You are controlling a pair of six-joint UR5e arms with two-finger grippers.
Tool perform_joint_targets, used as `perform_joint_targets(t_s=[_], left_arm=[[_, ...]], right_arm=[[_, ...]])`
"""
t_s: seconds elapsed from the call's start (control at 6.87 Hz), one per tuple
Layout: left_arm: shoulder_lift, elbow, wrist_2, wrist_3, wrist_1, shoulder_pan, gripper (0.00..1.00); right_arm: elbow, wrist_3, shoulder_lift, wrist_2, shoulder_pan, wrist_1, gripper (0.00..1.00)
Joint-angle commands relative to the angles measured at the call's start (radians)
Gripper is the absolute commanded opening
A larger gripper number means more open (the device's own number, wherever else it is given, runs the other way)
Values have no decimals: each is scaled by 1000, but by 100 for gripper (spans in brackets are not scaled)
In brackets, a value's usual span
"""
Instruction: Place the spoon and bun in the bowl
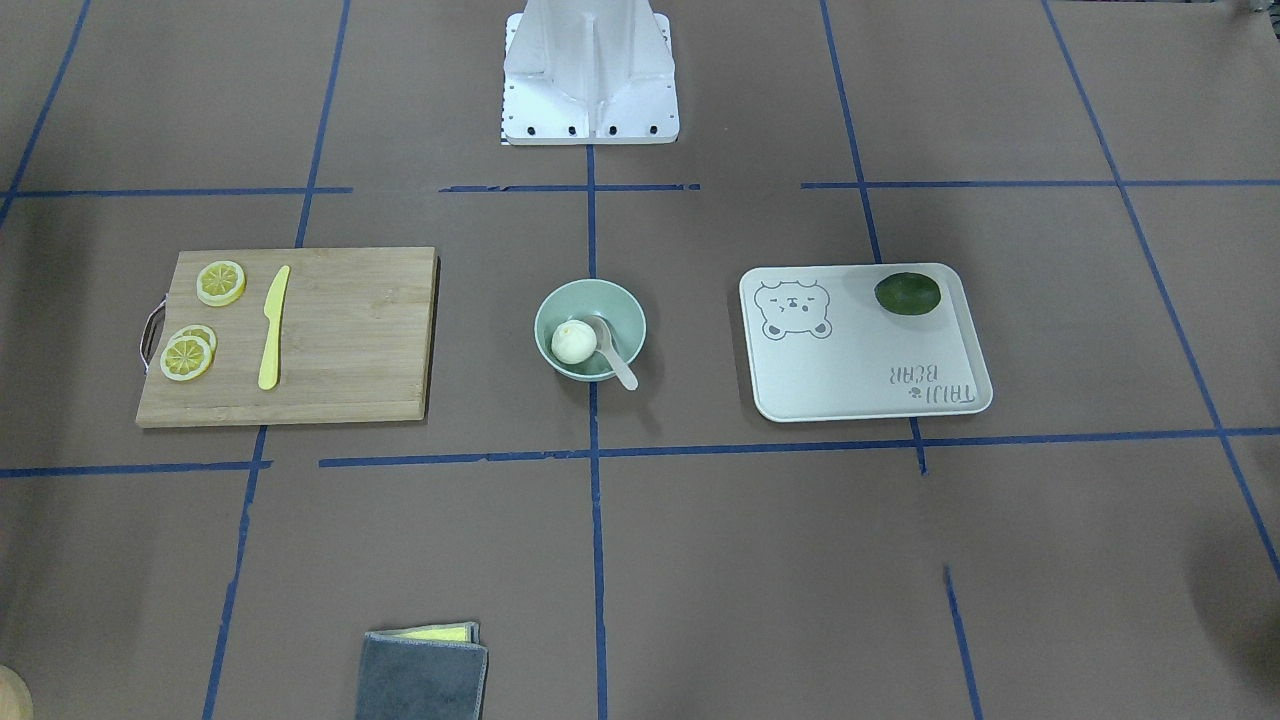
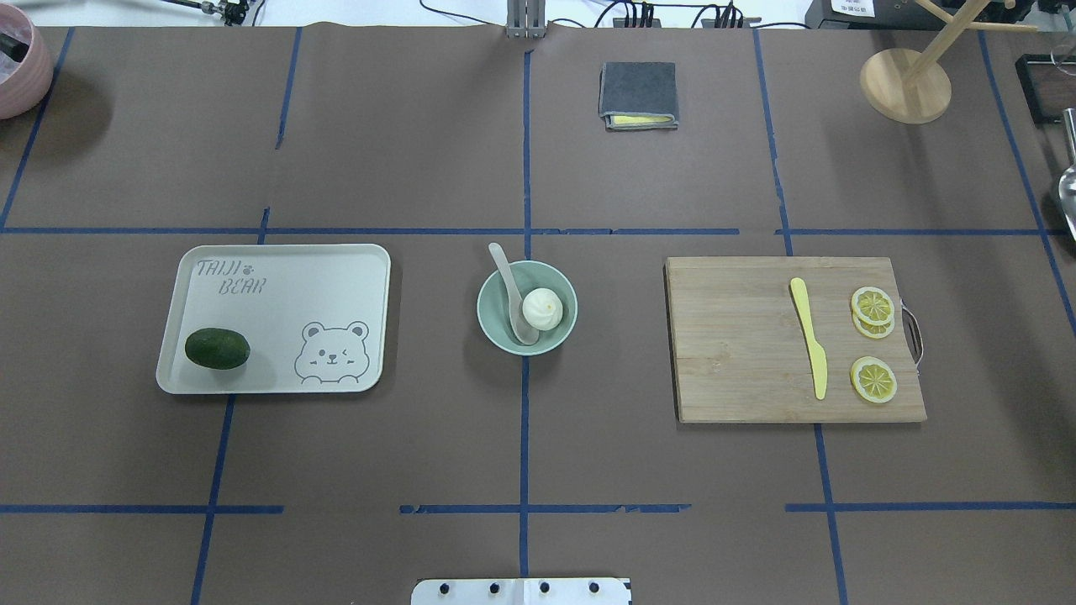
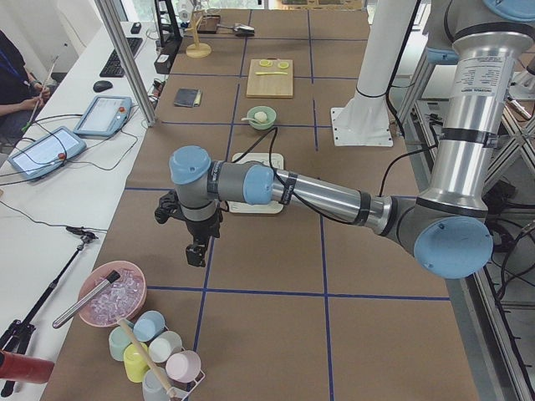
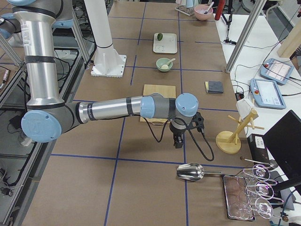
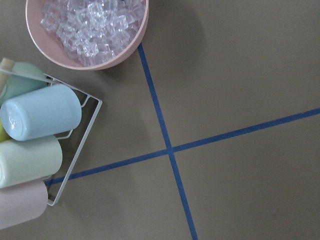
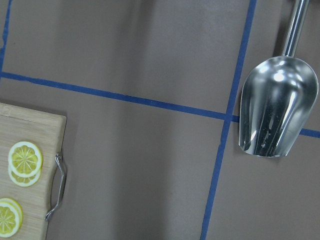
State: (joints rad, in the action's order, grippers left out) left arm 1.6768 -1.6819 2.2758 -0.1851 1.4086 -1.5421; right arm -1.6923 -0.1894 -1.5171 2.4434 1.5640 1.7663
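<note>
The mint-green bowl (image 1: 627, 306) stands at the table's middle. It also shows in the overhead view (image 2: 565, 284). The white bun (image 1: 573, 341) (image 2: 542, 307) lies inside it. The pale spoon (image 1: 618, 362) (image 2: 507, 281) rests in the bowl beside the bun, with its handle sticking out over the rim. My left gripper (image 3: 195, 255) hangs over the table's left end, far from the bowl. My right gripper (image 4: 178, 142) hangs over the right end, past the cutting board. Both show only in the side views, so I cannot tell whether they are open or shut.
A wooden cutting board (image 2: 740, 353) holds a yellow knife (image 2: 809, 347) and lemon slices (image 2: 872, 378). A grey tray (image 2: 336, 269) holds a dark green avocado (image 2: 217, 348). A folded cloth (image 2: 638, 94) lies far side. A pink ice bowl (image 5: 90, 30), cups (image 5: 40, 117) and a metal scoop (image 6: 277, 112) sit at the ends.
</note>
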Motion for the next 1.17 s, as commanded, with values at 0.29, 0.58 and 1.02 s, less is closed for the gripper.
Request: perform_joint_targets(t_s=[0.29, 0.58, 1.02], left_arm=[[-46, 78, 51, -4, 6, -50, 100], [-52, 82, 57, -4, 7, -52, 100], [-51, 76, 57, -4, 9, -52, 100]], right_arm=[[78, 5, -22, -66, 25, -36, 100], [86, 5, -25, -57, 42, -36, 100], [83, 13, -22, -47, 60, -36, 100]])
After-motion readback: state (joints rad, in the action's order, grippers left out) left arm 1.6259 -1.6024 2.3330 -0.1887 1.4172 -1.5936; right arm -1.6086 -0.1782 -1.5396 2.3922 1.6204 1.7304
